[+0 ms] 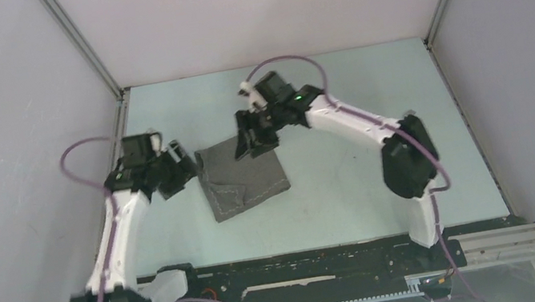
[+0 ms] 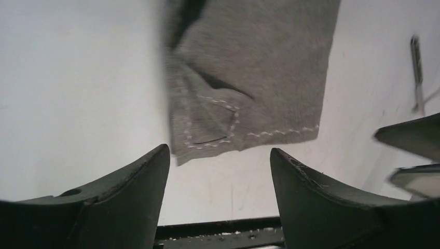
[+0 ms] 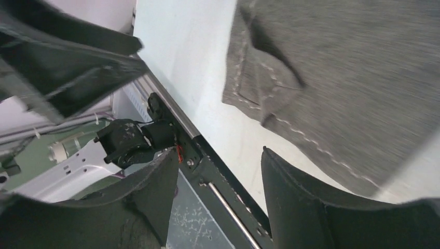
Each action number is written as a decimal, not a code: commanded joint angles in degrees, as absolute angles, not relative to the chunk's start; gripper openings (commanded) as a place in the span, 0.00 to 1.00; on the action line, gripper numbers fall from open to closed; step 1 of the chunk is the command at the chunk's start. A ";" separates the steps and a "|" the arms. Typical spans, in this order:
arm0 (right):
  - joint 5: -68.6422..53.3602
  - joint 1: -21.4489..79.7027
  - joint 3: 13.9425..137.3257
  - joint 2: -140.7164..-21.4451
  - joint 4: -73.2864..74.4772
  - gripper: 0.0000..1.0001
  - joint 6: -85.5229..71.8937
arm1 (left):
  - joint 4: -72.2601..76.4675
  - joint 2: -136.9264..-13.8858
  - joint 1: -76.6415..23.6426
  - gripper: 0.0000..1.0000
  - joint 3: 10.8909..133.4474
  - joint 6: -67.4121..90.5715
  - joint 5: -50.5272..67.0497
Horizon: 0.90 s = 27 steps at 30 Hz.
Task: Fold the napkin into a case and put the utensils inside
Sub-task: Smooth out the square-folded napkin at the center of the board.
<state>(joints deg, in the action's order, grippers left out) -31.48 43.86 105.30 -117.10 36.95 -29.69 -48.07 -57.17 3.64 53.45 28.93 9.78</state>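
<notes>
The napkin [image 1: 244, 175] is laid folded at 9 o'clock from table centre. The right gripper [image 1: 251, 144] is held over its 1 o'clock corner, jaws parted and empty. The left gripper [image 2: 220, 150], equally empty-handed, is stationed at its 9 o'clock edge. Hems should be aligned before creasing. Nothing is seen tucked inside.

I see the grey napkin [image 1: 246, 179] lying folded on the pale table [image 1: 351, 186], left of centre; my left gripper [image 1: 183, 171] sits just beside its left edge; my right gripper [image 1: 253, 143] hangs over its far edge.
</notes>
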 commanded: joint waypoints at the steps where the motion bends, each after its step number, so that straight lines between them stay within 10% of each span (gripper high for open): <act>1: -35.75 38.02 91.58 -109.30 28.48 0.67 -28.27 | -44.30 -70.50 -6.42 0.77 59.75 27.46 13.71; 11: -41.03 36.04 77.95 -109.56 11.88 0.57 -34.25 | -50.99 -102.13 -12.41 0.50 82.15 23.46 8.04; 27: -37.47 45.14 74.90 -120.75 -13.27 0.72 -51.79 | -50.86 -112.36 -5.45 0.46 83.26 22.63 2.18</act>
<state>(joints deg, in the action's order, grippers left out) -38.72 43.66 73.91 -118.52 -3.73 -45.15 -51.88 -113.80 -5.52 84.62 24.75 3.16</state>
